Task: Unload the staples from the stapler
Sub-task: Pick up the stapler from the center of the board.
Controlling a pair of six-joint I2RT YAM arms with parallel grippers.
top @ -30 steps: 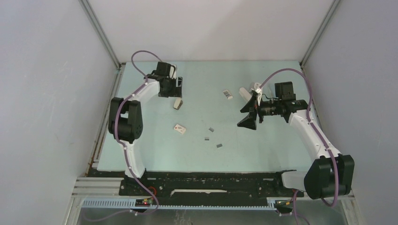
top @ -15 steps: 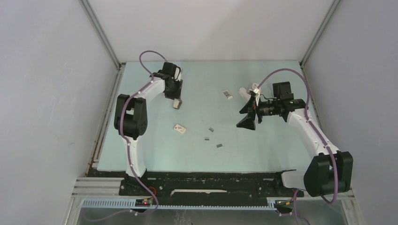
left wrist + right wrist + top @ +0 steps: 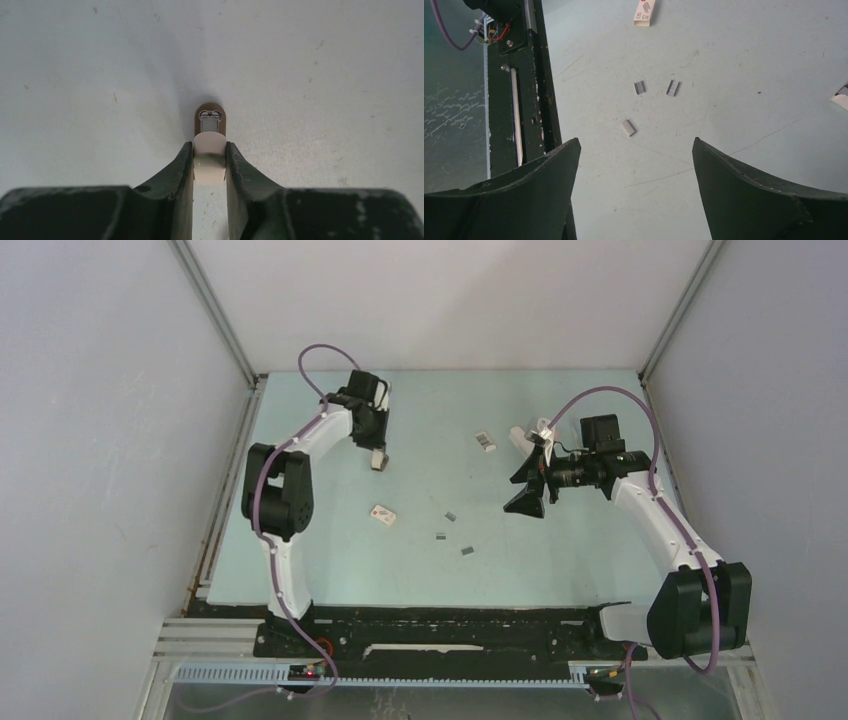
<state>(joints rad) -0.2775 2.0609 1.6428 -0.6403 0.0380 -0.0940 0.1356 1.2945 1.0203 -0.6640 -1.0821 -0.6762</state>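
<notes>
A small beige stapler [image 3: 378, 461] lies on the pale green table at the back left. In the left wrist view the stapler [image 3: 210, 137] shows its metal nose past the fingertips. My left gripper [image 3: 376, 451] comes down on it from above, and both fingers [image 3: 182, 165] press against its sides: left gripper [image 3: 210, 147] shut on the stapler. Three staples [image 3: 450, 515] [image 3: 440, 536] [image 3: 467, 551] lie loose mid-table, also seen as grey staples [image 3: 640, 88] in the right wrist view. My right gripper [image 3: 522, 490] hovers open at the right, right gripper [image 3: 636, 145] empty.
A small white box with red marks [image 3: 384, 515] lies left of the staples, the same box [image 3: 644, 12] showing in the right wrist view. Another small white box with dark marks [image 3: 486, 441] lies farther back. A white object [image 3: 528, 435] sits behind the right gripper. Walls enclose the table.
My left gripper has shifted slightly right over the stapler and its fingers have closed onto its sides. The right arm and the staples have not moved.
</notes>
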